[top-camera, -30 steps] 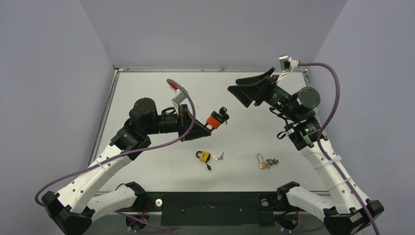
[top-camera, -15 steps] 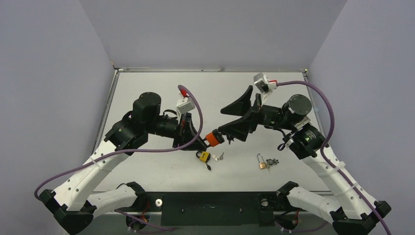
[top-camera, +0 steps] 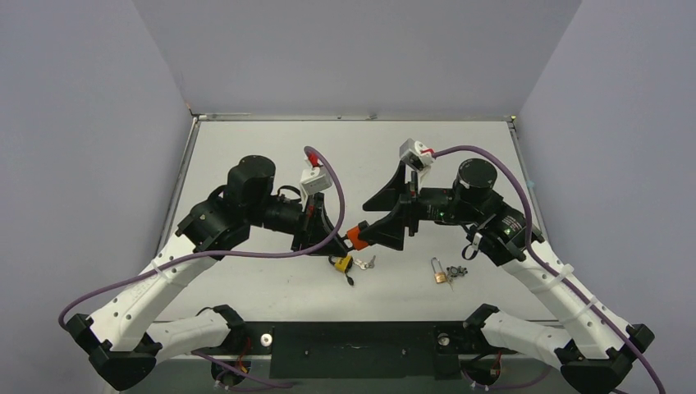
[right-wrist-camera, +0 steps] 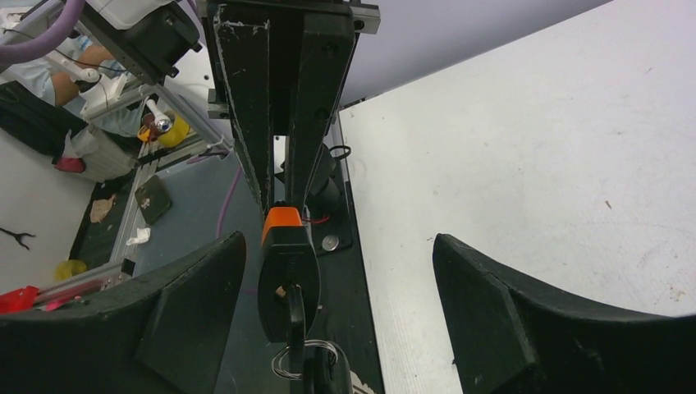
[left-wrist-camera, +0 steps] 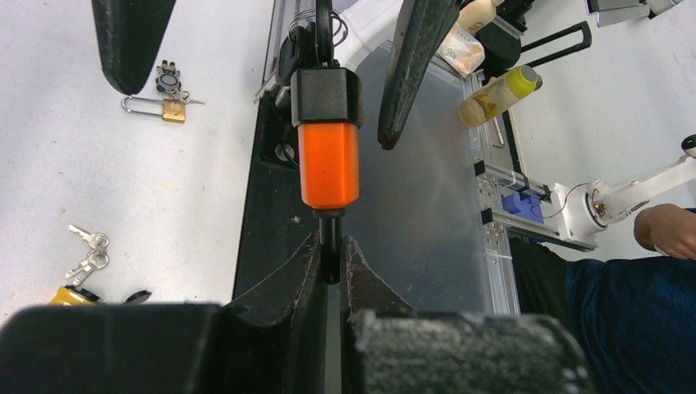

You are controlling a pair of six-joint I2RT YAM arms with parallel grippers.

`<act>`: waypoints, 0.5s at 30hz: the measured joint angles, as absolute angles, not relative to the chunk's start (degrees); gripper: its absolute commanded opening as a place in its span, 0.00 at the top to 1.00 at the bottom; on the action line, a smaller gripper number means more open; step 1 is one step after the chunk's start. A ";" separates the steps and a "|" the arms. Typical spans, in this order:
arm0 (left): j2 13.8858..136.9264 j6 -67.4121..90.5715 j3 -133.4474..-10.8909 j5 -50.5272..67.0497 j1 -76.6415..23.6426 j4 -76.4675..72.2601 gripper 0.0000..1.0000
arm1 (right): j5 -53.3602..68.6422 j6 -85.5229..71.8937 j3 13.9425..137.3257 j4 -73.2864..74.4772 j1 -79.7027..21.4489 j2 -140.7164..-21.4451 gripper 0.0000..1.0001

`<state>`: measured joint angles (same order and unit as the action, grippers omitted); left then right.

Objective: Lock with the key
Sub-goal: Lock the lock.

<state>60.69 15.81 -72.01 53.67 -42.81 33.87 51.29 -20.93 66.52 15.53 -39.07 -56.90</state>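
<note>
An orange padlock (top-camera: 354,235) with a black cap hangs above the table's middle, and my left gripper (top-camera: 335,236) is shut on its black shackle (left-wrist-camera: 329,238). In the left wrist view the lock body (left-wrist-camera: 327,164) points away, and a black key (left-wrist-camera: 323,29) on a ring sticks out of its far end. My right gripper (top-camera: 366,222) stands open around that end. In the right wrist view the lock (right-wrist-camera: 286,271) and key (right-wrist-camera: 295,328) sit nearer the left of its fingers (right-wrist-camera: 197,304), touching neither.
A yellow padlock (top-camera: 341,263) with small keys (top-camera: 367,262) lies on the table just below the held lock. A brass padlock (top-camera: 440,271) with a key bunch (top-camera: 458,270) lies to its right. The table's near edge and black base bar (top-camera: 353,338) are close.
My right arm has swung in from the back right to the middle, its open fingers now around the key end. The left arm has lowered the orange padlock towards the near side.
</note>
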 measured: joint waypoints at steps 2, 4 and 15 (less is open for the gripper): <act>60.69 15.81 -72.16 53.25 -42.78 33.91 1.00 | 51.31 -20.62 66.52 15.90 -39.48 -56.90 0.26; 60.75 15.81 -72.16 52.93 -42.72 33.91 1.00 | 51.31 -20.29 66.52 16.32 -39.90 -56.90 0.38; 61.67 15.55 -72.16 51.22 -41.71 34.00 0.97 | 51.22 -20.58 66.54 16.91 -40.60 -56.75 1.00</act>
<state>61.67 15.55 -72.16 51.22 -41.71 34.00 51.22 -20.58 66.54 16.91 -40.60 -56.75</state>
